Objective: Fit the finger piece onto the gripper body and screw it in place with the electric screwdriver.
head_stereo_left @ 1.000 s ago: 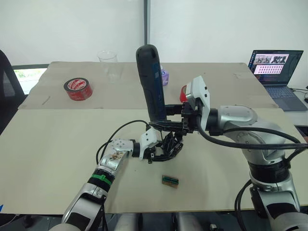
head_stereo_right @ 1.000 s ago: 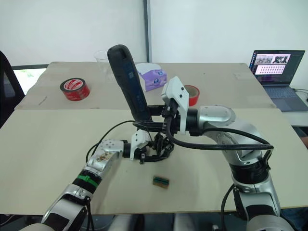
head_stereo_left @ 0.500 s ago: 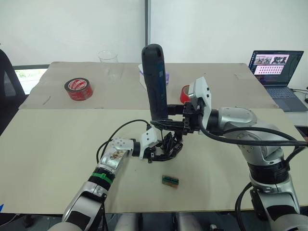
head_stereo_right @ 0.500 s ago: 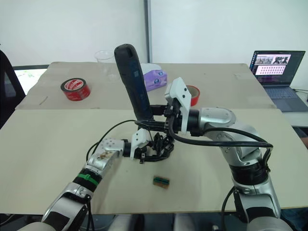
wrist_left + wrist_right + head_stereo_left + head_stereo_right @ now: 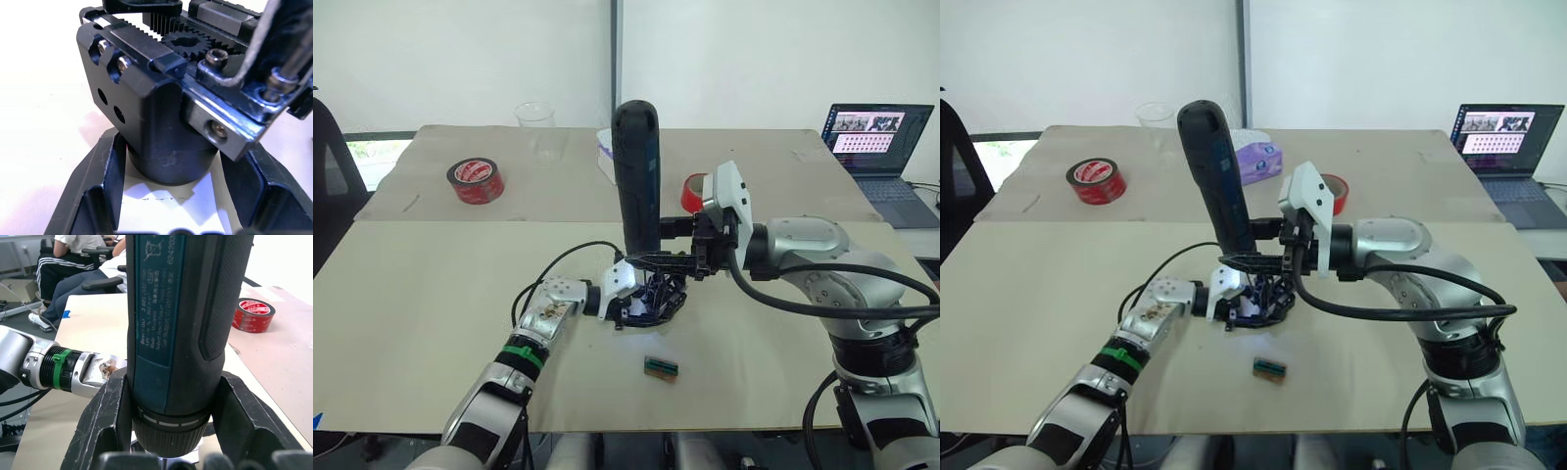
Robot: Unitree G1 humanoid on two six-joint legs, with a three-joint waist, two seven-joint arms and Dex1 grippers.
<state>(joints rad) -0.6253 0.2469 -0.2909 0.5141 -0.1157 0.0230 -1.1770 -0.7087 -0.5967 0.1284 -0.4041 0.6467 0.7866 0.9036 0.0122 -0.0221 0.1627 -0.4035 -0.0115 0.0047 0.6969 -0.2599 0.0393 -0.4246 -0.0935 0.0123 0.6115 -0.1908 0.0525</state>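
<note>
The right gripper (image 5: 658,257) is gripping the upright electric screwdriver (image 5: 636,176) over the gripper body (image 5: 658,299), which the left gripper (image 5: 636,304) is clamping; a small green-and-black part (image 5: 661,367) is lying nearby on the worktop (image 5: 421,294).

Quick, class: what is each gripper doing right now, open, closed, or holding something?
Left gripper: closed on the gripper body, holding it on the table.
Right gripper: closed on the electric screwdriver, held upright.

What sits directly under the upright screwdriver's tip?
The black gripper body, held by the left gripper. The screwdriver and right gripper hide the bit and screw.
</note>
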